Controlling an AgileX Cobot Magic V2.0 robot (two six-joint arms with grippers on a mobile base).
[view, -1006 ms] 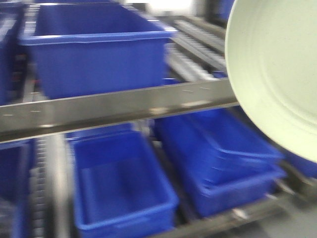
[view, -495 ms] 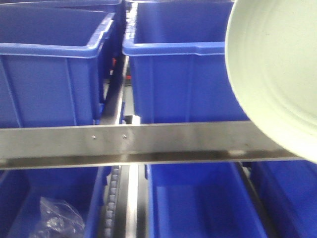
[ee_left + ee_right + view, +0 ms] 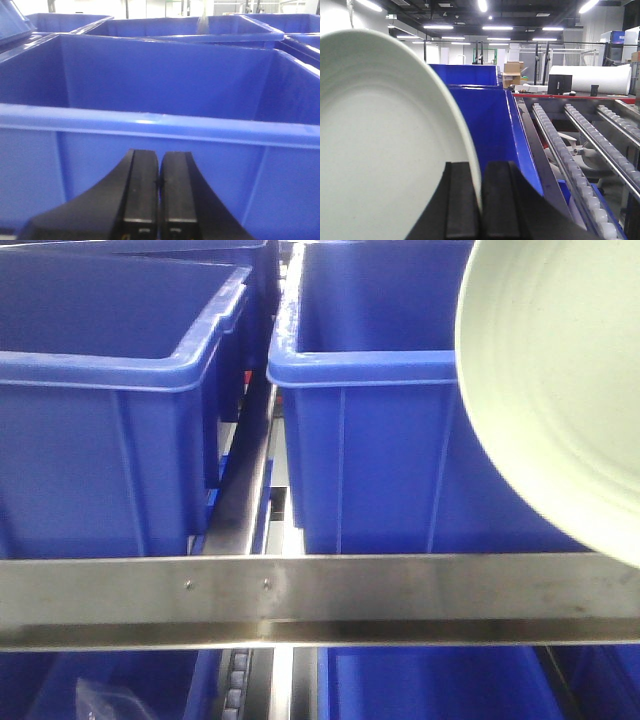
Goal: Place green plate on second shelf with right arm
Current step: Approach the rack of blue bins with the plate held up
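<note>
The pale green plate (image 3: 560, 390) hangs on edge at the right of the front view, in front of the blue bins. In the right wrist view the green plate (image 3: 385, 140) fills the left half, and my right gripper (image 3: 480, 172) is shut on its rim, one black finger on each side. My left gripper (image 3: 159, 167) is shut with nothing between its fingers, close to the front wall of a blue bin (image 3: 150, 95). Neither gripper shows in the front view.
Two large blue bins (image 3: 120, 420) (image 3: 370, 430) stand side by side on the shelf behind a steel front rail (image 3: 320, 600). More blue bins lie on the level below (image 3: 430, 685). To the right of the plate run roller conveyor tracks (image 3: 570, 150).
The front view has shifted: the steel rail has dropped lower in frame and the two blue bins loom larger and nearer. The plate keeps its place at the right edge.
</note>
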